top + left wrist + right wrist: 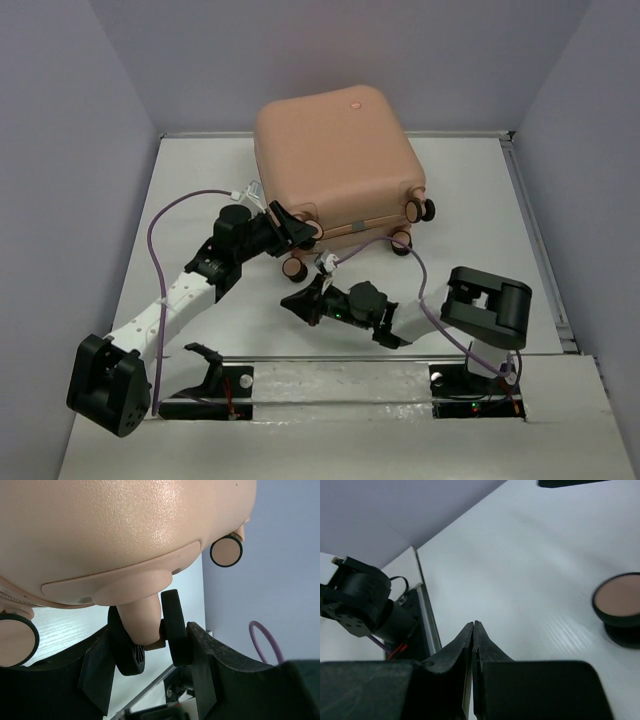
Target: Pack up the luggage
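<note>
**Left end effector (150,645) clamped on a caster (175,625), luggage (340,150) shut at the back of the table (480,200)**

Black fingers (200,670) fill the bottom of the left wrist view. They press from both sides on the twin-wheel caster, whose pink stem rises into the peach shell that takes up the whole upper frame. In the overhead view this grasp sits at the lower left corner of the luggage, just above centre frame.

The right end effector (473,626) has its fingertips pressed together on nothing and hangs low over bare table. A free caster (619,600) shows at the right edge of its wrist view. From above, it lies just below that wheel, near centre frame.

The luggage lies flat at upper centre with its broad face up and its wheels toward the arms. Both halves are closed.

The shell looks stiff, smooth and rounded, so I judge that small fingers would slip on its faces and corners. It is bulky, and its weight cannot be read from these views.

A caster gives a real purchase, but it probably swivels and rolls, so a pull there may turn the case rather than drag it straight. To open the case, the seam between the halves looks like the better hold, with the other arm bracing the shell.
</note>
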Robot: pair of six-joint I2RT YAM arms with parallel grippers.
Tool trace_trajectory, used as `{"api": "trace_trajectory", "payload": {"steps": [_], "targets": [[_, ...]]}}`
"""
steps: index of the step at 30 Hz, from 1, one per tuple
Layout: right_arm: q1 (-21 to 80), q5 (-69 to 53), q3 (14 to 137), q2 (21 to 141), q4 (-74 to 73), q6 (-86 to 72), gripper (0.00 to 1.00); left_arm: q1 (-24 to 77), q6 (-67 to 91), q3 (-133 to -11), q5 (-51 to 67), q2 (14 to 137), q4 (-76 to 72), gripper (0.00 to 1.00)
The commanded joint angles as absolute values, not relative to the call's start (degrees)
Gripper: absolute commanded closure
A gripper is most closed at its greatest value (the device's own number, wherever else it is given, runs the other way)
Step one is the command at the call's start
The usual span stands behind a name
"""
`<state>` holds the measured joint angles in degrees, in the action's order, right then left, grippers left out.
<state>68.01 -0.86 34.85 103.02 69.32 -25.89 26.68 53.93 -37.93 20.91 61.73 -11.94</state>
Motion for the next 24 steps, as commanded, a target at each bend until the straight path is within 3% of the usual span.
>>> {"api": "trace_trajectory", "payload": {"steps": [1,3,6,7,11,16,24], "targets": [[68.29,10.18,28.22,91.25,63.39,-22.24,0.90,27.51,51.07,-42.46,25.58,58.53,-33.75,0.92],[66.81,12.82,27.33,85.64,52.69,-22.32,0.82,27.51,50.45,-40.44,25.23,58.10,-33.66,0.86],[63.55,15.55,26.90,81.14,41.06,-24.16,0.63,27.51,49.49,-38.33,23.56,57.22,-33.58,0.70],[62.33,14.77,26.11,80.25,40.70,-24.60,0.53,27.51,49.13,-38.15,23.47,57.13,-33.57,0.69],[56.26,11.17,26.62,79.10,40.69,-25.58,0.41,27.51,48.43,-38.58,24.43,57.92,-33.66,0.73],[51.87,8.45,31.98,84.10,43.13,-23.91,0.40,27.51,47.73,-40.52,27.15,59.15,-33.93,0.94],[49.66,5.88,38.23,92.89,48.85,-24.17,0.40,29.08,49.47,-40.43,28.21,60.38,-35.85,0.94]]}}
